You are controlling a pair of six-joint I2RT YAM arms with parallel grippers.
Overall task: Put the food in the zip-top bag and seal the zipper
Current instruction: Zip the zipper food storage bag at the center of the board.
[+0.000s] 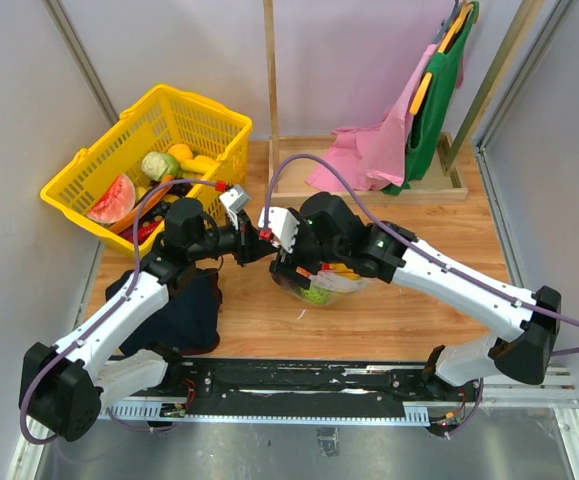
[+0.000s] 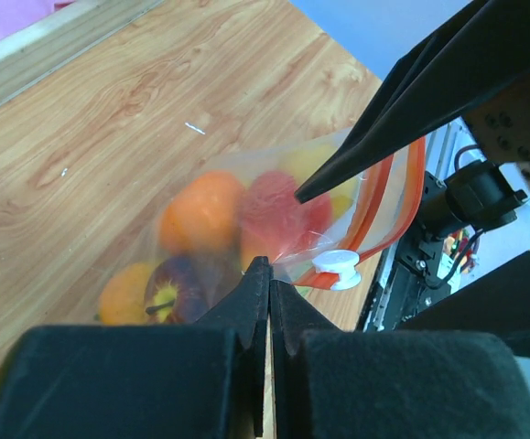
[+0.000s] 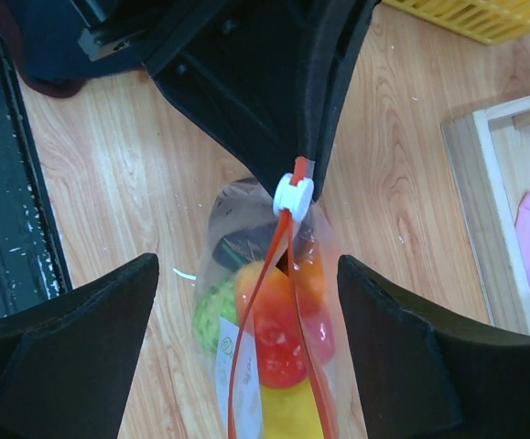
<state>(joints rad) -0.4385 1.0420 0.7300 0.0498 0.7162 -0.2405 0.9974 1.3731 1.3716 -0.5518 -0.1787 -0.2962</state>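
The zip-top bag (image 3: pixel 223 352) hangs above the wooden table with toy food inside: red (image 3: pixel 278 343), yellow (image 3: pixel 292 416), green (image 3: pixel 211 306), orange (image 2: pixel 200 215) and dark purple (image 2: pixel 175 288). Its red-orange zipper (image 3: pixel 260 302) gapes open below the white slider (image 3: pixel 293 195), which sits at the bag's end. My left gripper (image 2: pixel 270 273) is shut on the bag's corner just beside the slider (image 2: pixel 336 268). My right gripper (image 3: pixel 246 315) is open, its fingers (image 3: pixel 72 334) on either side of the bag and apart from it. From above the bag (image 1: pixel 319 290) shows under the right arm.
A yellow basket (image 1: pixel 89 170) with more toy food stands at the back left. A wooden rack (image 1: pixel 369 188) with pink cloth (image 1: pixel 369 150) and green cloth (image 1: pixel 439 90) is at the back. A dark blue cloth (image 1: pixel 184 310) lies near the left arm.
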